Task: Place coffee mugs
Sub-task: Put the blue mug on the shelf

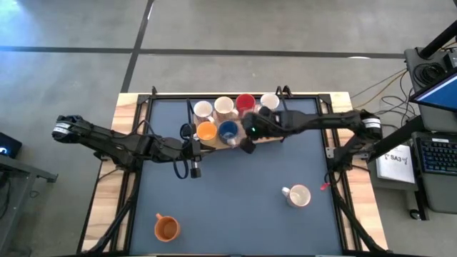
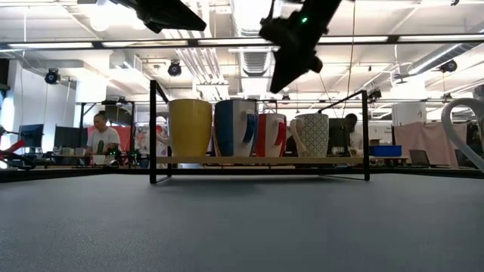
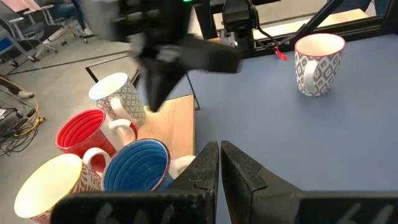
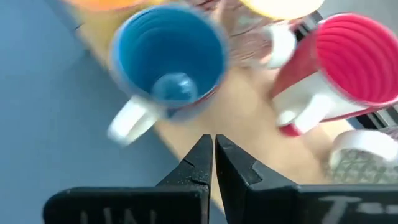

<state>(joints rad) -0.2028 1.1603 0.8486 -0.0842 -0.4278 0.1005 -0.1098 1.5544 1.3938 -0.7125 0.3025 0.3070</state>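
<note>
Overhead, six coffee mugs stood on the wooden rack (image 1: 268, 140) at the table's twelve o'clock edge: a back row of white mug (image 1: 203, 110), cream mug (image 1: 224, 106), red mug (image 1: 245, 103) and patterned mug (image 1: 269, 101), with an orange mug (image 1: 206, 131) and the blue mug (image 1: 228, 130) in front. Two mugs remained loose on the mat: an orange one (image 1: 166, 228) toward seven o'clock and a white patterned one (image 1: 298, 195) toward four o'clock. The right gripper (image 1: 249, 145) hung empty with fingers pinched together, just beside the blue mug at its four o'clock side and above the rack's front edge. The left gripper (image 1: 194, 169), likewise clenched on nothing, waited near the rack's seven o'clock corner. Risk, as judged: the right gripper sat close to the blue mug's handle (image 4: 129, 121); a sideways withdrawal could catch it and drag the mug off the front edge.
</note>
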